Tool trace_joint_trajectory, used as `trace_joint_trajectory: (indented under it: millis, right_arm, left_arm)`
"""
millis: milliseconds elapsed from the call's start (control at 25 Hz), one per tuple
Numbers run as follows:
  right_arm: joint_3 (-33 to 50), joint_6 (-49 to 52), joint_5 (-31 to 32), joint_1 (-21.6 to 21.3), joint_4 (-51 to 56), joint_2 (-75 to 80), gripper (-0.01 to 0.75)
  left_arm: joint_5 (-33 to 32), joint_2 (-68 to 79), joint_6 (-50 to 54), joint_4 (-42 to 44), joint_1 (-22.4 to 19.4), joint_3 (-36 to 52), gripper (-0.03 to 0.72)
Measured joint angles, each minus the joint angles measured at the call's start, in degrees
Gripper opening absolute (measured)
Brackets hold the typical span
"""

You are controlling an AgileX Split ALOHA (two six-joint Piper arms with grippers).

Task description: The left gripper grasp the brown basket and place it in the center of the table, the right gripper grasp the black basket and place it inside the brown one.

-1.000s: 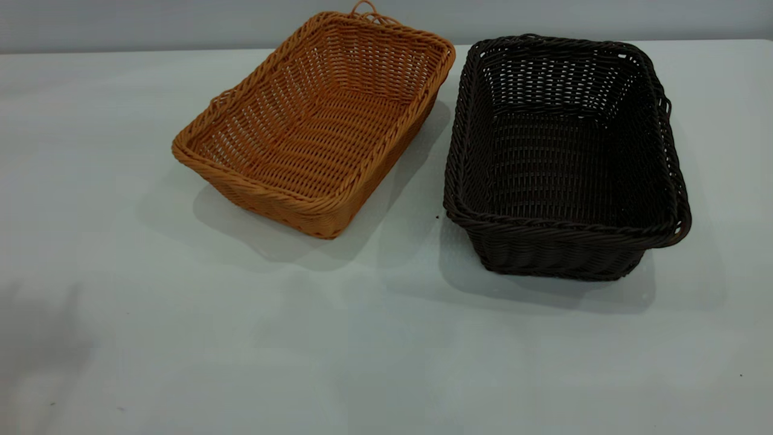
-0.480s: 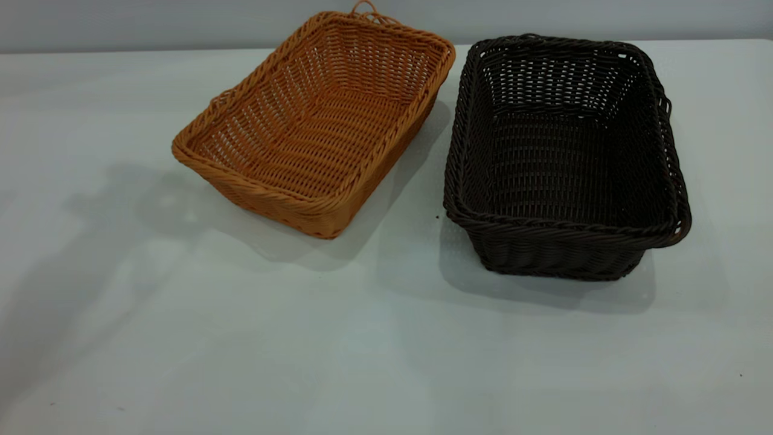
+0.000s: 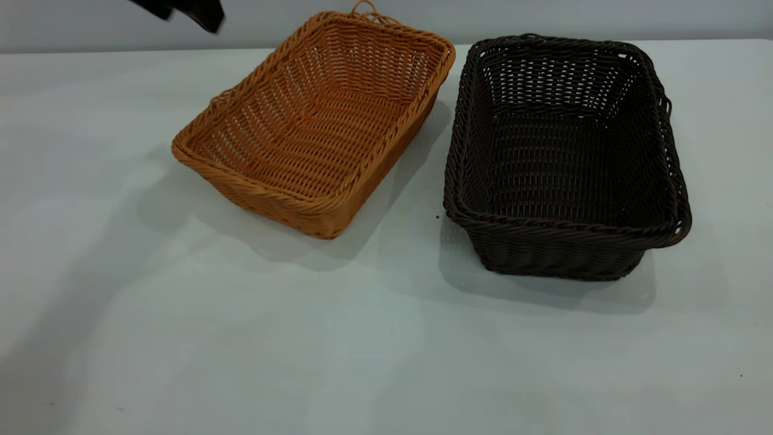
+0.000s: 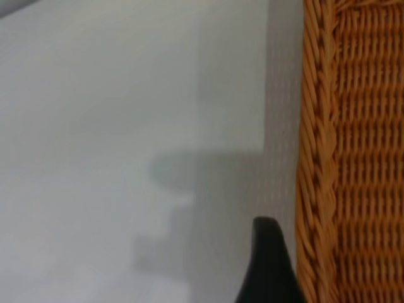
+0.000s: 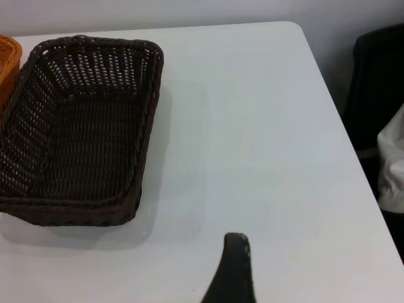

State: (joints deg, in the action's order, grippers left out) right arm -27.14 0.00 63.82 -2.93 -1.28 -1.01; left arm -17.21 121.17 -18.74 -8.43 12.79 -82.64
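The brown basket (image 3: 320,121) stands on the table (image 3: 241,338) at the back, left of centre, turned at an angle. The black basket (image 3: 561,157) stands to its right, a narrow gap apart. My left gripper (image 3: 193,11) hangs high at the top left, above the table, left of the brown basket's far end. In the left wrist view the left gripper (image 4: 268,265) is just outside the brown basket's braided rim (image 4: 315,158). My right gripper (image 5: 233,271) is out of the exterior view. It is over bare table, apart from the black basket (image 5: 76,126).
A grey wall (image 3: 543,18) runs behind the table's far edge. In the right wrist view the table's edge and rounded corner (image 5: 297,28) show, with a dark object (image 5: 379,82) and a white cloth (image 5: 394,170) beyond it. Bare tabletop lies in front of both baskets.
My left gripper has come into the exterior view at the top left. Its shadow has swept over the left of the table towards the brown basket. Both baskets stay put.
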Motion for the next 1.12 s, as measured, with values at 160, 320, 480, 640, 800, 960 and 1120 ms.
trace_joint_trajectory:
  millis: [160, 320, 480, 640, 800, 960, 1120]
  right_arm:
    - [0.0, 0.0, 0.0, 0.0, 0.0, 0.0, 0.582]
    - [0.0, 0.0, 0.0, 0.0, 1.28, 0.0, 0.582]
    - [0.0, 0.0, 0.0, 0.0, 1.65, 0.0, 0.582]
    - [0.0, 0.0, -0.11, 0.0, 2.42, 0.0, 0.582]
    - [-1.19, 0.0, -0.04, 0.0, 5.03, 1.01, 0.582]
    - [-5.65, 0.0, -0.17, 0.0, 8.58, 8.37, 0.582]
    - [-9.17, 0.0, -1.47, 0.0, 14.13, 20.72, 0.57]
  left_arm:
    - [0.05, 4.94, 0.0, 0.0, 0.51, -3.51, 0.471]
    - [0.27, 8.56, 0.0, 0.0, 1.21, -6.47, 0.471]
    - [0.55, 12.44, 0.0, 0.0, 1.34, -8.85, 0.471]
    - [0.73, 16.12, 0.06, -0.12, 1.34, -10.8, 0.471]
    - [1.06, 19.55, 0.11, -2.45, 1.34, -13.07, 0.43]
    - [1.06, 21.78, 0.11, -2.89, 1.34, -15.47, 0.283]
    - [-0.06, 21.93, -0.05, -3.19, 1.34, -17.9, 0.084]
